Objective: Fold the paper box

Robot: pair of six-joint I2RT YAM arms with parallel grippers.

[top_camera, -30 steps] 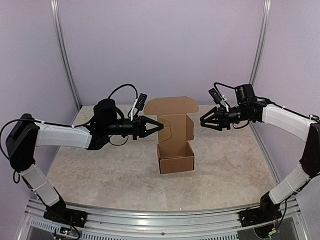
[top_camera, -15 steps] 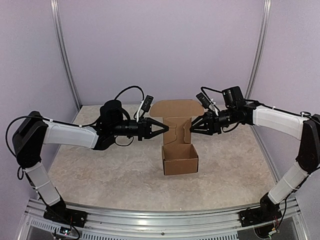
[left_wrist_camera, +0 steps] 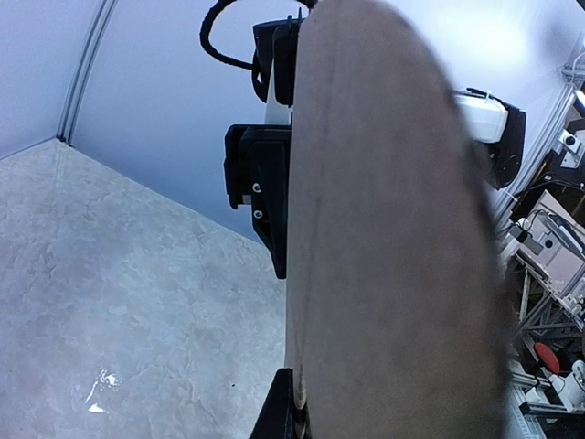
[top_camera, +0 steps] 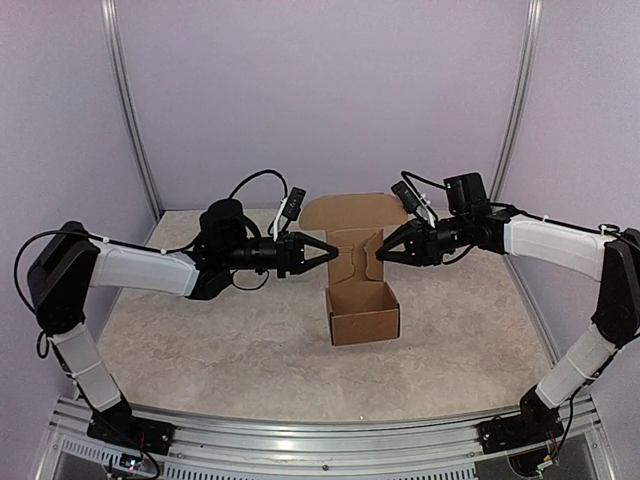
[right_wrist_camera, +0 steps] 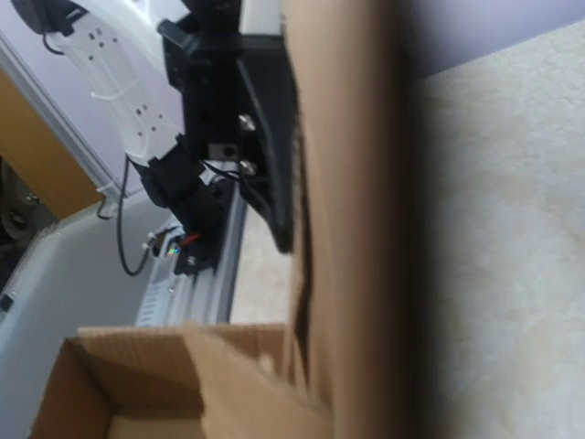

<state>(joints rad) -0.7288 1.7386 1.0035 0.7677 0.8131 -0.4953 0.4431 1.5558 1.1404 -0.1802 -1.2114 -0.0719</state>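
Observation:
The paper box [top_camera: 365, 318] is a brown carton held open-topped above the table by my left gripper, its rounded lid [top_camera: 350, 213] upright behind it. My left gripper [top_camera: 330, 252] reaches in from the left at the lid's left side flap. In the left wrist view one of its fingers [left_wrist_camera: 281, 407] lies tight against the cardboard [left_wrist_camera: 393, 256], which hides the other. My right gripper [top_camera: 380, 252] reaches in from the right at the right side flap. In the right wrist view the cardboard [right_wrist_camera: 352, 229] stands edge-on and hides its fingers; the carton's open body [right_wrist_camera: 119, 384] shows below.
The table has a pale marbled top [top_camera: 200, 340] enclosed by lilac walls, with an aluminium rail [top_camera: 300, 425] along the near edge. Each wrist view shows the other arm's gripper just beyond the flap [left_wrist_camera: 260, 183] [right_wrist_camera: 265, 137].
The right gripper has closed in on the upright lid, while the left one, already holding it, has moved a little to the right. The box has shifted a little to the right.

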